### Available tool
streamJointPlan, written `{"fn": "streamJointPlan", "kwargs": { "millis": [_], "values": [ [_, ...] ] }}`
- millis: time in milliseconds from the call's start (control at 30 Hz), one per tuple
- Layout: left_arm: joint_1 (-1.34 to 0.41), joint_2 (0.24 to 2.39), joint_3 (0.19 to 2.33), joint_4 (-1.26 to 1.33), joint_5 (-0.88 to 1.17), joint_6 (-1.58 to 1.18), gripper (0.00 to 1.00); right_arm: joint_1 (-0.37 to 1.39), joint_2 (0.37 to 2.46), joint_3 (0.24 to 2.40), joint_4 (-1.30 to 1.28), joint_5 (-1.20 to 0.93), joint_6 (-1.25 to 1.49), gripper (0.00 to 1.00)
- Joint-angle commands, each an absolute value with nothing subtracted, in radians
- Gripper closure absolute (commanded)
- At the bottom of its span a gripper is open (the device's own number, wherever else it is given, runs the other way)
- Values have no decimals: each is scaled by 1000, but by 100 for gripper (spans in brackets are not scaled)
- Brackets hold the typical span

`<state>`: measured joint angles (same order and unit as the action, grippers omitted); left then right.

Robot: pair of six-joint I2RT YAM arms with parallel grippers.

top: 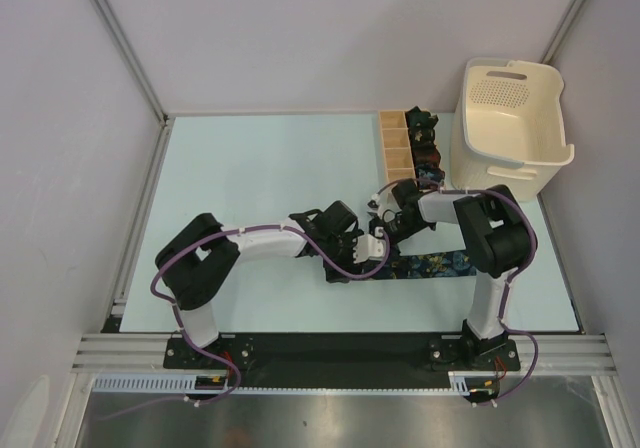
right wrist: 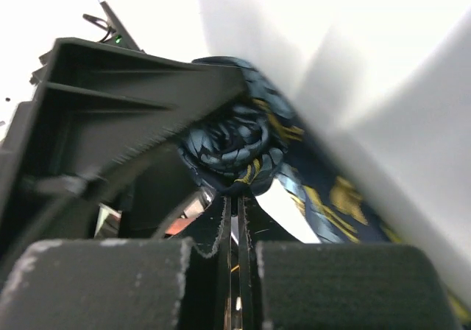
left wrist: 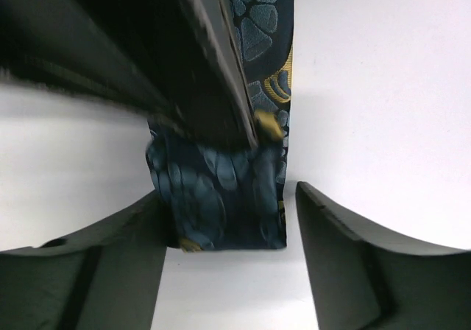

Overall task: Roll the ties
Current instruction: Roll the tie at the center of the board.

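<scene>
The navy floral tie [top: 445, 263] lies flat across the table's near middle, with its left end rolled into a coil [right wrist: 232, 142]. My right gripper [right wrist: 239, 197] is shut on the coil's lower edge and shows in the top view [top: 385, 230] over the tie's left end. My left gripper [left wrist: 229, 194] is open and straddles the rolled part [left wrist: 221, 197]. Its left finger [left wrist: 110, 256] touches the fabric and its right finger [left wrist: 353, 241] stands slightly apart. In the top view the left gripper [top: 365, 253] meets the right one. Small dark coiled ties [top: 425, 143] sit in the box.
A tan wooden divided box [top: 395, 148] stands at the back right. A cream plastic basket [top: 510, 128] stands right beside it. The right gripper's dark fingers [left wrist: 199, 65] cross the top of the left wrist view.
</scene>
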<state>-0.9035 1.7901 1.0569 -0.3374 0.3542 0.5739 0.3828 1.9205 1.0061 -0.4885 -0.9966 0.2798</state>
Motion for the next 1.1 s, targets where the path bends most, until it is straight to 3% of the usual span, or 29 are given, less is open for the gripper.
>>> {"fn": "streamJointPlan", "kwargs": {
  "millis": [0, 200, 633, 767, 867, 933, 1067],
  "values": [
    [-885, 1755, 1081, -321, 390, 535, 22, 341, 1968, 1000, -538, -884, 186, 100],
    [-885, 1704, 1031, -152, 406, 488, 7, 322, 2009, 1023, -614, -844, 98, 100],
    [-920, 1790, 1042, -75, 471, 551, 9, 350, 2045, 1083, -617, -838, 112, 100],
    [-933, 1819, 1063, -164, 477, 615, 24, 356, 2043, 1086, -601, -847, 133, 100],
    [-933, 1824, 1065, -238, 450, 627, 42, 353, 2023, 1086, -600, -859, 143, 99],
    [-933, 1819, 1058, -253, 437, 630, 54, 348, 1991, 1088, -614, -873, 144, 92],
    [-933, 1818, 1054, -287, 404, 623, 64, 305, 1899, 1077, -638, -914, 166, 59]
  ]
}}
